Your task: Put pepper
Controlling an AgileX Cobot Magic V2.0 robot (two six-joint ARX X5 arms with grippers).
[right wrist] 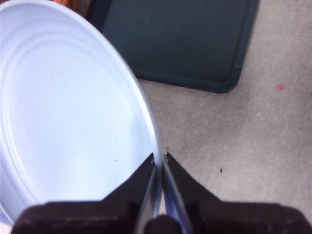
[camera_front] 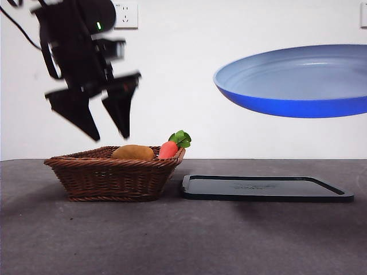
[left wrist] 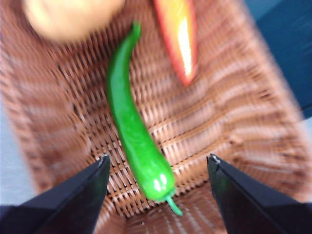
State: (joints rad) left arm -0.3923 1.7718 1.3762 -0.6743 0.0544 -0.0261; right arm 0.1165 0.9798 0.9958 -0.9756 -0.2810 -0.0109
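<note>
The green pepper lies in the brown wicker basket, between the tan potato and the orange-red carrot. In the front view the pepper is hidden behind the basket wall. My left gripper is open, its jaws on either side of the pepper's stem end, above the basket. My right gripper is shut on the rim of the blue plate and holds it in the air above the dark tray. The plate is tilted and empty.
The potato and the carrot with its green leaves show above the basket rim in the front view. The dark tray lies flat on the grey table, right of the basket.
</note>
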